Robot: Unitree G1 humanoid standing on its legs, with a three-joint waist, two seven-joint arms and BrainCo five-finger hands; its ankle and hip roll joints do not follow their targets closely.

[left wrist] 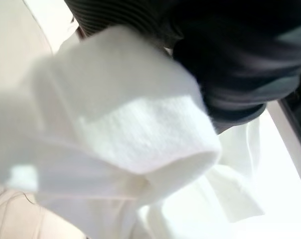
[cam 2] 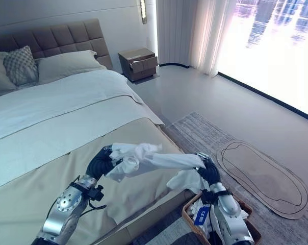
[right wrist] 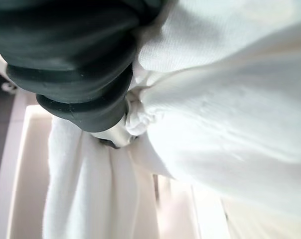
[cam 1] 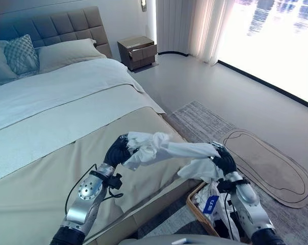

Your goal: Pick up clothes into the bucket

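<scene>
Nearest, at the foot of the bed, stands the wicker basket (cam 1: 197, 204) on the floor, with white cloth already hanging into it beside the right forearm; just above it the right hand (cam 1: 224, 159) grips one end of a white garment (cam 1: 164, 148), its fingers seemingly closed into the cloth, as the right wrist view shows fabric bunched tight against the ribbed cover; the garment stretches across to the left hand (cam 1: 118, 151), which clutches the other bunched end over the tan bedspread (cam 1: 36, 189), cloth wrapped round it in the left wrist view, though the fingers themselves are buried and I judge the hold from the bunching alone; the garment hangs clear of the bed between the two hands, with a tail trailing down toward the basket; to finish this step well, the left hand should come across to the right until the whole bundle sits over the basket's mouth, then both should lower before letting go, so no sleeve drapes over the rim; farther off lie the rug (cam 1: 266, 163), the pillows (cam 1: 21, 53) and the nightstand (cam 1: 137, 51).
</scene>
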